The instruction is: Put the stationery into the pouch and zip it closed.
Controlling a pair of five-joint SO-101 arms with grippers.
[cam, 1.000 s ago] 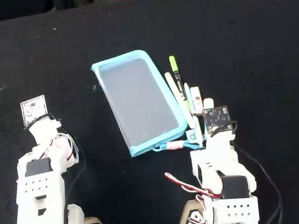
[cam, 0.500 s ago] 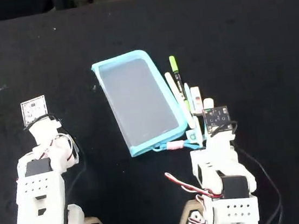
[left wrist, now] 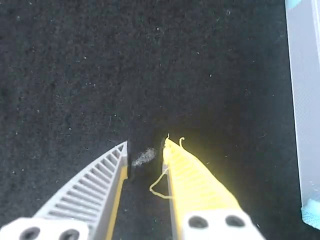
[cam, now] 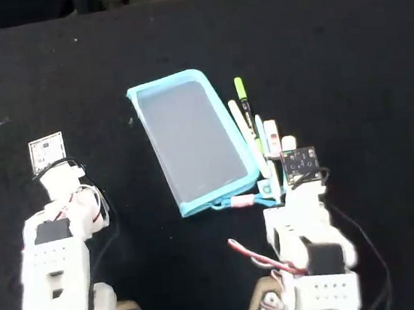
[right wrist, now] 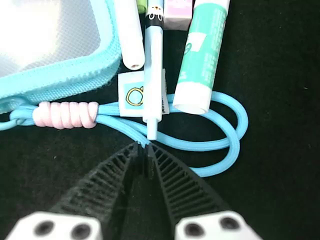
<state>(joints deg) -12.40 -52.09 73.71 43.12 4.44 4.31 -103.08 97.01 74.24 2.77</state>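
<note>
**Nearest the arm bases.** The left gripper (left wrist: 146,149) hangs over bare black worktop (cam: 348,69), well apart from the stationery. Its one grey finger and one yellow finger stand slightly apart with nothing between them. A loose pale thread trails from the yellow finger. The right gripper (right wrist: 144,149) has its black fingers brought together. The tips sit right at the blue cord (right wrist: 227,145), and whether they pinch it cannot be told.

**Just beyond the right gripper.** The blue cord forms a loop flat on the worktop. It runs through a pink wrapped sleeve (right wrist: 67,115) to the corner of the pouch (cam: 190,138). A small white tag (right wrist: 132,94) lies on the cord.

**Stationery.** The stationery lies outside the pouch, in a row along the pouch's long edge on the right arm's side.
- A thin pen (right wrist: 154,65) has its tip resting over the cord.
- A white pen (right wrist: 129,35) lies just beside the pouch edge.
- A teal-and-white glue stick (right wrist: 202,50) has its end on the loop.
- A pink eraser (right wrist: 179,7) lies between the thin pen and the glue stick.

**Farther out.** A green-capped marker (cam: 241,90) extends past the others. The pouch lies flat and angled on the worktop. It has a light-blue border and a translucent face turned upward.
</note>
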